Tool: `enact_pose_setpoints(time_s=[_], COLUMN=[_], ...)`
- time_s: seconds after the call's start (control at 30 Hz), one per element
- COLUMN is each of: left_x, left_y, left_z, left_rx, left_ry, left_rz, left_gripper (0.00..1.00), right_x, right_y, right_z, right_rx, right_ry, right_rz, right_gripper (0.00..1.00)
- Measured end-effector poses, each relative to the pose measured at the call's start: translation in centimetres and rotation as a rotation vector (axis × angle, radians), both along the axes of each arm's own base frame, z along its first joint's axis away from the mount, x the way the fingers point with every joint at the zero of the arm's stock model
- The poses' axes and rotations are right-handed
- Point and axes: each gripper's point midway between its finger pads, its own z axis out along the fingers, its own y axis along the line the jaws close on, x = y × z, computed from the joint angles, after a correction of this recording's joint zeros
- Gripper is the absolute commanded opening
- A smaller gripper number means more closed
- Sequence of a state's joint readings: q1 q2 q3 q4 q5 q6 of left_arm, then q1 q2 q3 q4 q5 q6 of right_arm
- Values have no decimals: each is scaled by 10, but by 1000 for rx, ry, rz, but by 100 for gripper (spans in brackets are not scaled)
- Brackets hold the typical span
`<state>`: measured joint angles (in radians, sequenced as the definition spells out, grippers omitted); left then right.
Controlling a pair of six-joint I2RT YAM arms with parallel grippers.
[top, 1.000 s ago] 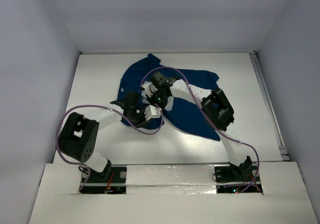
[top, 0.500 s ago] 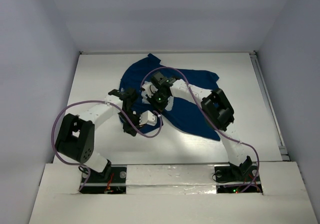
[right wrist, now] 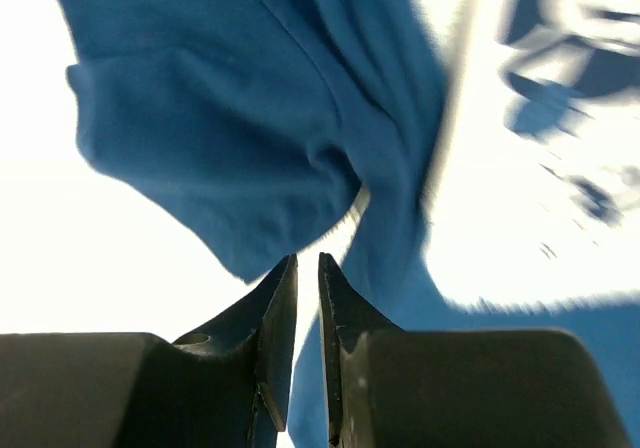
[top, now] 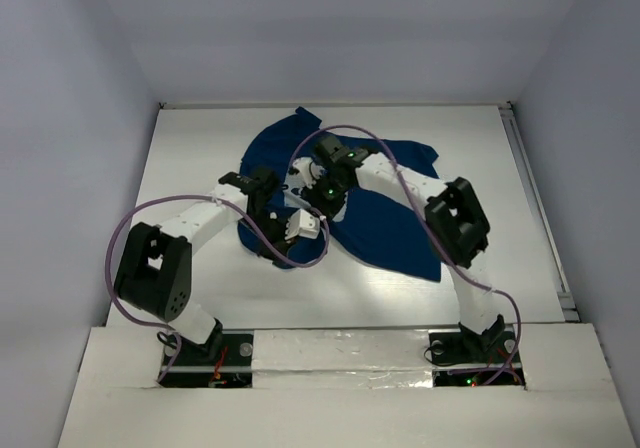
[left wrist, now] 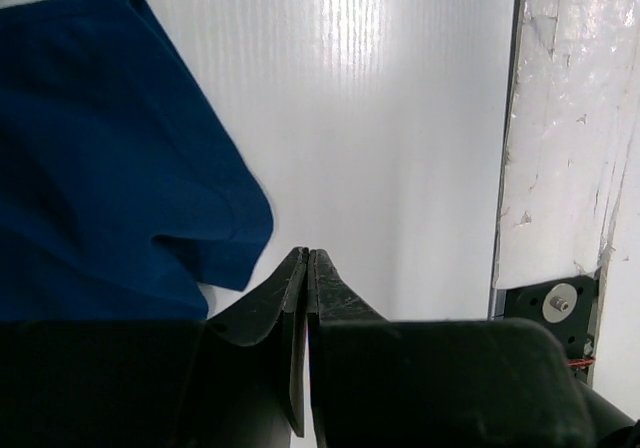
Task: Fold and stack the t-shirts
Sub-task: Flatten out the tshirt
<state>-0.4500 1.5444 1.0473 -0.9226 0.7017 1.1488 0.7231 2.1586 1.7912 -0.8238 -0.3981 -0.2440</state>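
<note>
The left claw [left wrist: 307, 254] is pressed tight together, gripping nothing, over bare table [left wrist: 400, 118] just beside the shirt [left wrist: 100, 168]. The right claw [right wrist: 308, 259] is parted a crack, pinching nothing, right above a rumpled flap of cloth. The shirt lies spread mostly flat mid-table, towards the far edge. By the look of it, no neat fold is made and nothing is stacked, so nearly everything is left. No bin or box shows.

White counter [top: 190, 168] shows bare along its left edge, its near strip and its right side. A navy t-shirt [top: 390, 233], spread mostly flat, covers the middle. The left arm [top: 190, 223] and right arm [top: 395, 180] meet above it, close together. Walls [top: 80, 118] enclose three sides.
</note>
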Motion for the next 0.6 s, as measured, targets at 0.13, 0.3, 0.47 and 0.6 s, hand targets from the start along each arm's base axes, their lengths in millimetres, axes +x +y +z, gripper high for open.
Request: enact_pose_setpoints(time_s=[0.13, 0.3, 0.47, 0.6], left_x=[-5, -8, 6, 18], left_y=[1, 5, 3, 3], left_z=[-14, -26, -34, -41], left_rx=[9, 29, 43, 59], left_ry=[29, 46, 2, -39], left_rz=[4, 21, 53, 93], left_gripper=[0, 0, 0, 0], right_x=[24, 63, 80, 71], right_y=[-23, -74, -114, -120], right_z=[60, 130, 161, 161], right_rx=[98, 203, 235, 239], right_ry=[-116, -285, -364, -356], right_rz=[-73, -215, -305, -301], right_gripper=[20, 20, 19, 18])
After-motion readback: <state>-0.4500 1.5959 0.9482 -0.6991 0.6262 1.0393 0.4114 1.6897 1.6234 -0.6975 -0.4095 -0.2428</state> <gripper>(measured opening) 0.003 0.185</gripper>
